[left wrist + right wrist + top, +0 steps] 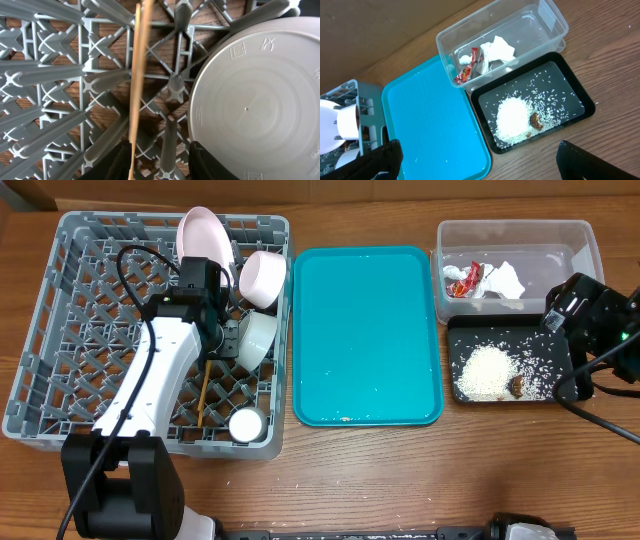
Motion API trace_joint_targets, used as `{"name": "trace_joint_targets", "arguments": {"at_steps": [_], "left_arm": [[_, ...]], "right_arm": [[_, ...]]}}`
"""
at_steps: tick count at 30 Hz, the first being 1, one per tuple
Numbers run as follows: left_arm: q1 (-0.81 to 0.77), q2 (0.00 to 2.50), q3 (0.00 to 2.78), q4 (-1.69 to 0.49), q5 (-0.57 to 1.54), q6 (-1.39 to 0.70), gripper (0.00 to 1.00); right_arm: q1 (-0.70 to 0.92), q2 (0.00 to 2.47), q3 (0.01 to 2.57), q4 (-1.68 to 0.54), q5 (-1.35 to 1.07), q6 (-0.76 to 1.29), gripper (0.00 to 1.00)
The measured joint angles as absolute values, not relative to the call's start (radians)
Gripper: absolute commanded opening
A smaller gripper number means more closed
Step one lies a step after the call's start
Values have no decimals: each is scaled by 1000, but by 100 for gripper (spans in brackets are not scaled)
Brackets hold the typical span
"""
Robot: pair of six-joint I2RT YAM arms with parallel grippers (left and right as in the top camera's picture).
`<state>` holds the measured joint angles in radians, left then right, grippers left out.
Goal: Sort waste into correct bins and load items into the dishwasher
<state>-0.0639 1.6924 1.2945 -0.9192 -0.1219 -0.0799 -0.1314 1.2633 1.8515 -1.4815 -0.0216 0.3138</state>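
From overhead, the grey dish rack [60, 330] is sitting at the left of the worktop [330, 480], holding the pink plate [205, 235], two white bowls [263, 278], the white cup [247, 424] and the chopsticks [203, 395], with the left arm [160, 370] reaching in over them. Right of the teal tray [365, 330], the wrapper [466, 280] and napkin [505, 280] are lying in the clear tub [590, 240], and the rice [487, 370] and brown scrap [517, 386] in the black tray [462, 330]. The left wrist view is showing the left jaws standing parted and gripping nothing, with a chopstick [135, 75] lying across the pegs close against one finger [120, 162]. A careless lift risks dragging that stick along or tipping it through the lattice. The right wrist view is showing the right jaws gaping wide and empty above tub and tray. A low swing there risks clipping the tray's rim and scattering rice over the worktop.
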Motion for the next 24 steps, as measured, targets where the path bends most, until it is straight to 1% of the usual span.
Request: {"name": "trace_joint_targets", "arguments": {"at_steps": [3, 6, 14, 19, 22, 24], "left_arm": [[-64, 1692, 1296, -939, -105, -80, 39], [-64, 1692, 1320, -1010, -62, -80, 38], [-64, 1650, 1601, -1169, 94, -80, 40], [-78, 1556, 1674, -1196, 176, -79, 45], [-121, 1493, 1676, -1202, 211, -79, 50], [-153, 1475, 1676, -1205, 223, -79, 52]], "right_arm": [[-131, 1263, 1851, -1481, -22, 314, 100], [-131, 1263, 1851, -1481, -22, 314, 100], [-131, 1263, 1851, -1482, -22, 313, 100], [-131, 1263, 1851, -1482, -22, 314, 100], [-131, 1263, 1851, -1481, -22, 313, 100], [-131, 1263, 1851, -1482, -22, 313, 100]]}}
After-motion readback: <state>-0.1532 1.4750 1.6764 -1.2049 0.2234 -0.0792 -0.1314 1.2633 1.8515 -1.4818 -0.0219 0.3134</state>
